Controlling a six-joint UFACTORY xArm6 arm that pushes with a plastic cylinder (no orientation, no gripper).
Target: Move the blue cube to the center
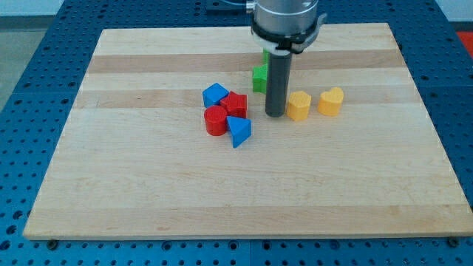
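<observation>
Four blocks sit packed together left of my tip (275,114) in the camera view: the blue cube (214,94) at the far-left of the huddle, a red block (236,104) touching its right side, a red cylinder (216,120) just in front of it, and a blue triangular block (239,131) nearest the view's bottom. My tip is a bare rod grasping nothing; it stands on the wooden board (148,192) right of that cluster, apart from the cube, with a green block (259,77) just beyond it and partly hidden by the rod, a yellow hexagonal block (298,106) just beside it on the right, and a yellow heart-like block (331,102) further right. The main risk, as I judge it, is the crowding: a push coming in from the right would meet the red block first and drag the whole group along, while a push from the far-left side could send the cube into the red cylinder and jam or turn it. Swinging round could also clip the green block.
</observation>
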